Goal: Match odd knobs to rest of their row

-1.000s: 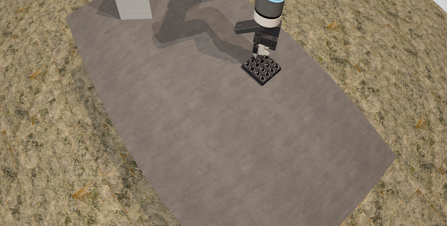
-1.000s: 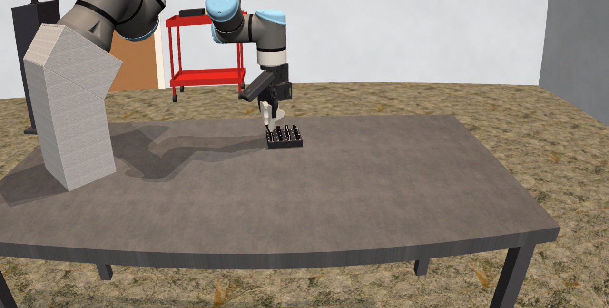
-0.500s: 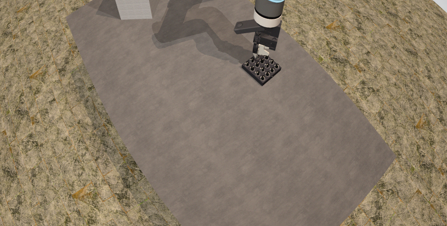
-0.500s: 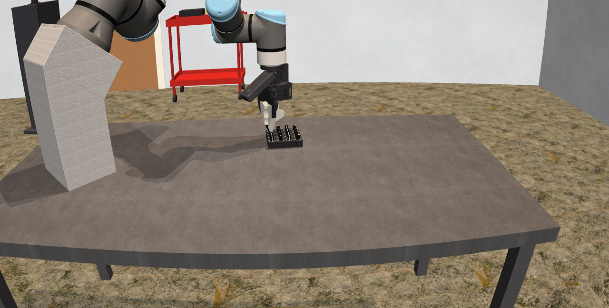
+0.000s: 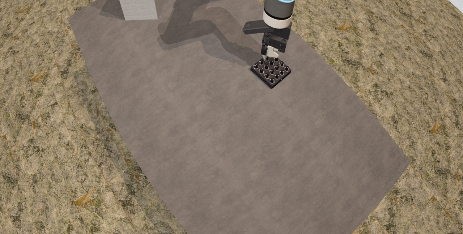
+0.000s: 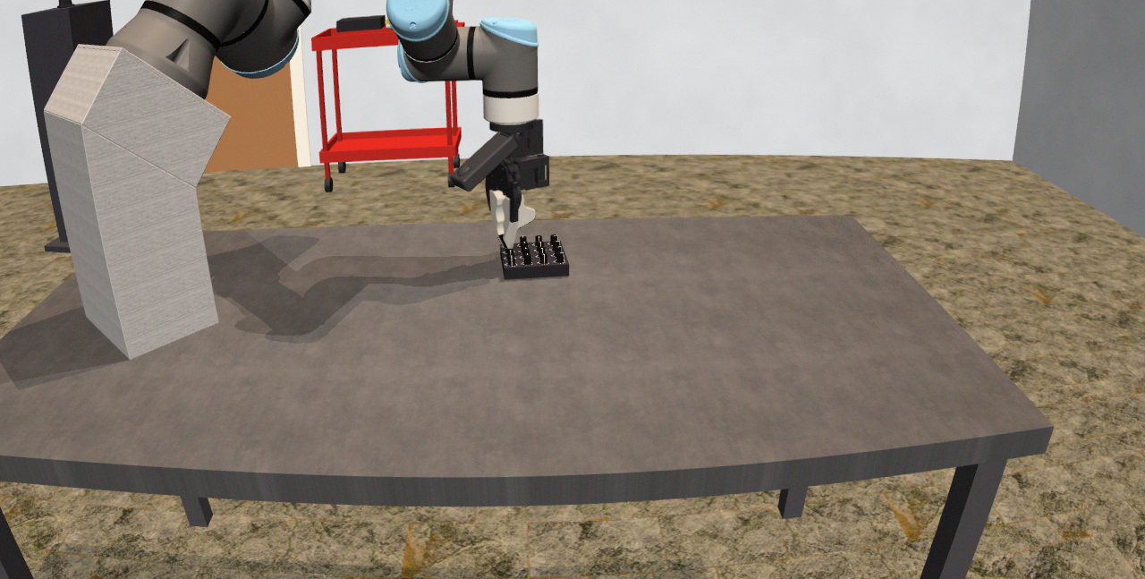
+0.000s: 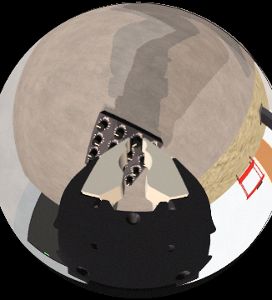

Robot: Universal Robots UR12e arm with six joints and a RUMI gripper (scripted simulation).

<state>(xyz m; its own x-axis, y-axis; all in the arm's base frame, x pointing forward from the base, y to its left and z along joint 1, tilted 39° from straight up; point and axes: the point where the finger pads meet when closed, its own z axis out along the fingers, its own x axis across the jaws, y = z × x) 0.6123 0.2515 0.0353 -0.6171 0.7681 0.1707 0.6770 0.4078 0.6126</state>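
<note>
The knob box (image 5: 260, 78) (image 6: 534, 271) (image 7: 132, 126) lies flat on the surface (image 5: 226, 119) (image 6: 520, 383) (image 7: 69, 83), its knobs upright, so the claw (image 5: 265, 58) (image 6: 506, 244) (image 7: 136, 139) can reach in from above. Its fingers are nearly closed, apparently clenched on one corner-side knob (image 7: 136, 142) (the tips hide much of it), presumably to turn it without disturbing its neighbours.

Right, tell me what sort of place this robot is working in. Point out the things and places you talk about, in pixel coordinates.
Probably a robotics lab or workshop: an arm on a metal pedestal (image 5: 141, 5) (image 6: 152, 239) works at a large table (image 5: 226, 135) (image 6: 560, 383), with a red cart (image 6: 389, 144) (image 7: 243, 178) standing near the wall (image 6: 680, 55).
</note>
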